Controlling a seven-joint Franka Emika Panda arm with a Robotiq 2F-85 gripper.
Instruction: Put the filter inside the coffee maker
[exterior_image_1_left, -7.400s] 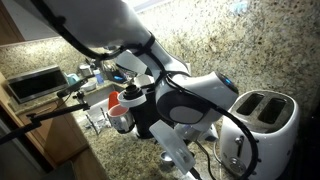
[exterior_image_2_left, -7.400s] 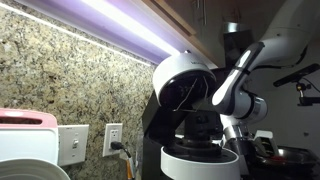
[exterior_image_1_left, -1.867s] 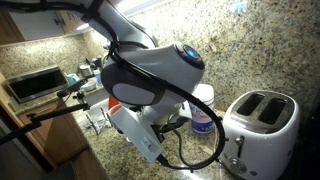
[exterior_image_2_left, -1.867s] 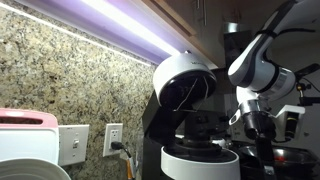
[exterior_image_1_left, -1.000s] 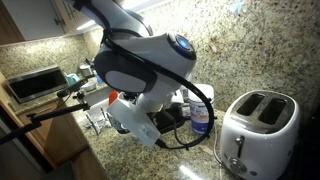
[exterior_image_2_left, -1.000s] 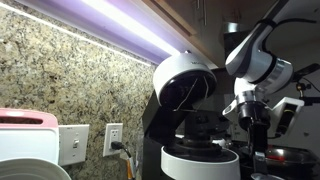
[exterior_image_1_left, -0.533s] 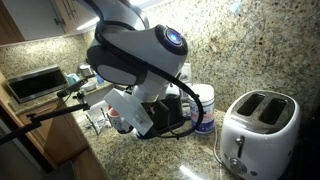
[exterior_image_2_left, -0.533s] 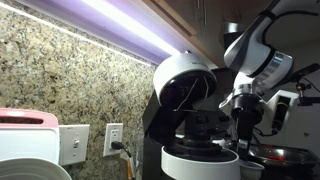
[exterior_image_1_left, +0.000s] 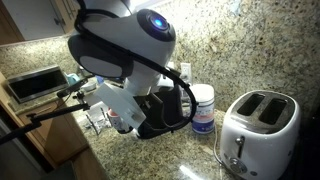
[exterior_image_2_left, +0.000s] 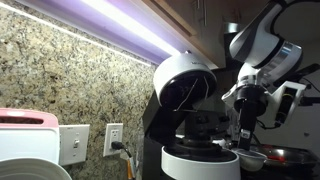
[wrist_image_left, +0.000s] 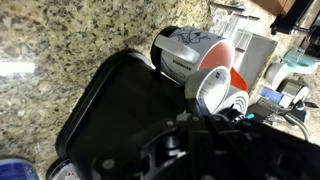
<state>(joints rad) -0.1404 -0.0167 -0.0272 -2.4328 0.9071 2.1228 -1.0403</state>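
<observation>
The coffee maker (exterior_image_2_left: 185, 85) has a pale rounded top over a black body, with a round white-rimmed base (exterior_image_2_left: 198, 160) below. My gripper (exterior_image_2_left: 246, 142) hangs just beside that base, pointing down and shut on the filter (exterior_image_2_left: 250, 159), a small shiny metal cup at its fingertips. In an exterior view my white arm (exterior_image_1_left: 120, 45) covers most of the black coffee maker (exterior_image_1_left: 172, 108). The wrist view looks down on the machine's black surface (wrist_image_left: 115, 100). There my gripper (wrist_image_left: 205, 150) is a dark shape and the filter is visible at its fingertips.
A white two-slot toaster (exterior_image_1_left: 258, 128) stands on the granite counter, with a white blue-labelled jar (exterior_image_1_left: 203, 108) between it and the coffee maker. A red and white round item (wrist_image_left: 222, 85) sits beside the filter. A wall socket (exterior_image_2_left: 113, 140) is behind.
My arm has swung across the counter toward the coffee maker. The gripper and filter have risen and moved closer to the machine's base. The jaws have closed.
</observation>
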